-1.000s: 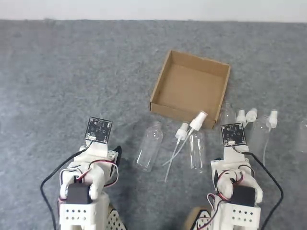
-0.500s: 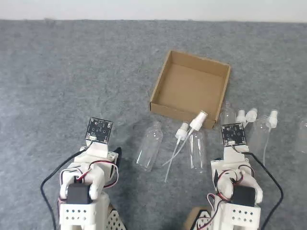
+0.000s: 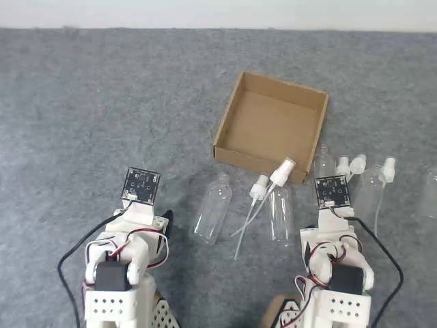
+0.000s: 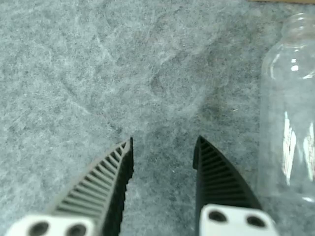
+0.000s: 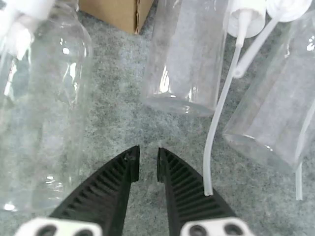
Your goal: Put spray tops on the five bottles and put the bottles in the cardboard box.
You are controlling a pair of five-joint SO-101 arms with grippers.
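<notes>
The open cardboard box [image 3: 270, 126] sits empty at the table's middle back. Clear bottles lie uncapped on the grey mat: one [image 3: 214, 208] between the arms, one [image 3: 280, 213] beside the right arm, others [image 3: 369, 191] further right. White spray tops [image 3: 283, 171] with thin tubes lie loose among them. My left gripper [image 4: 162, 147] is open just above bare mat, a bottle [image 4: 288, 108] beside it. My right gripper [image 5: 146, 153] is shut and empty, low over the mat between a bottle [image 5: 44, 98] and a second bottle's base [image 5: 189, 54].
A third bottle [image 5: 275, 108] and a spray top [image 5: 248, 19] with its tube lie close to the right gripper. Another bottle [image 3: 430, 195] lies at the far right edge. Open mat spreads to the left and behind the left arm [image 3: 140, 186].
</notes>
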